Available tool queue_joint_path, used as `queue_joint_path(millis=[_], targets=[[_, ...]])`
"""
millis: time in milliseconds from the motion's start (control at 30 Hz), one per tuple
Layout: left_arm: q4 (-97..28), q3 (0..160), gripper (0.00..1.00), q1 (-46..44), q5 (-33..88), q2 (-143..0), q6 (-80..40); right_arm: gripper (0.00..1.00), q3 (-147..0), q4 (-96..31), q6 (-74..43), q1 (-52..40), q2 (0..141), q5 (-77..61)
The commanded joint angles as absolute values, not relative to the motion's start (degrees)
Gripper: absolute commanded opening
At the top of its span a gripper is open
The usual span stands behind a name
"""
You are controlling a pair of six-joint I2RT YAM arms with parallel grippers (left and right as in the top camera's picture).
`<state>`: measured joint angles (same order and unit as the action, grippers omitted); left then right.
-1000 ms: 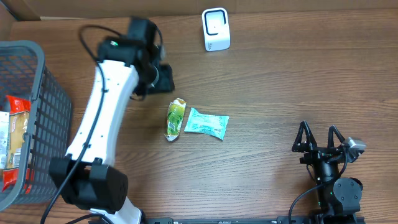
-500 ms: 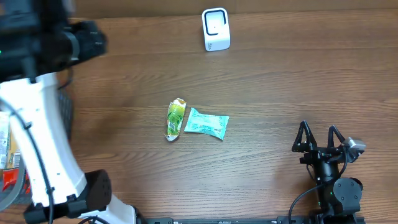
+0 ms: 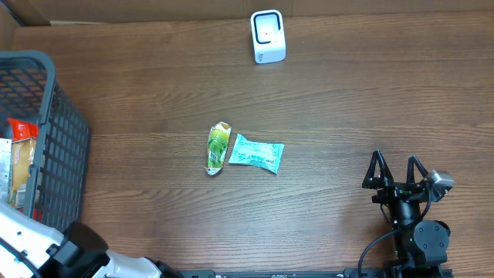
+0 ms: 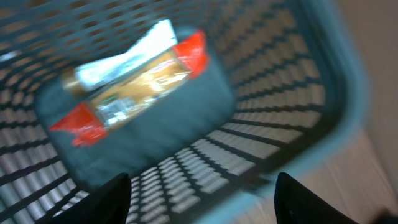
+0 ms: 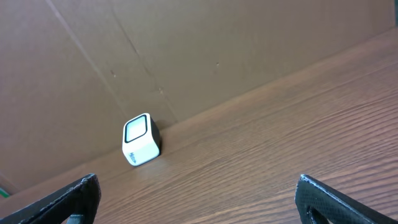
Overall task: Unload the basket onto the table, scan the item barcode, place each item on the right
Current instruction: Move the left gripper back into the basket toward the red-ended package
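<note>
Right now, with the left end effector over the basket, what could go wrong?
The left wrist view is blurred, so the open left end effector could misjudge the red-ended package and catch the basket mesh. The scanner stands far across the table, so a loose grip may drop it on the way.

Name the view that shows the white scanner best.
Right wrist: the scanner stands whole, its window face toward the camera. Overhead shows it smaller, from above. Left wrist shows none of it, only the basket and its contents.

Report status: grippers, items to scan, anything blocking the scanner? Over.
Left gripper open above the basket. Right gripper open, empty. Green packet and teal packet lie untouched. Scanner unobstructed.
</note>
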<state>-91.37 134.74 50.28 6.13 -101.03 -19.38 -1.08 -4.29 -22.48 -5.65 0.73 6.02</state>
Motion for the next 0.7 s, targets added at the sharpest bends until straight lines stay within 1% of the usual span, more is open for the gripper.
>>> queue_joint_path(millis=[0,200,400,533,667], targets=[[-90.0,129.2,0.65,54.6,4.8,-100.0,-19.1,1.00,-0.4,-4.0,-22.6,-5.5,0.2,6.4],[-85.3,117.0,0.66,57.1,0.1,-100.0,-18.0,1.00,-0.4,-4.0,-22.6,-5.5,0.2,6.4],[-80.3,110.1,0.67,57.4,-1.6,-100.0,-15.3,1.00,-0.4,-4.0,-22.6,-5.5,0.2,6.4],[-76.6,105.8,0.68,57.4,-4.5,-100.0,-12.1,1.00,-0.4,-4.0,-22.6,-5.5,0.2,6.4],[-70.3,100.2,0.72,57.4,-5.1,-100.0,-5.5,1.00,-0.4,-4.0,-22.6,-5.5,0.2,6.4]])
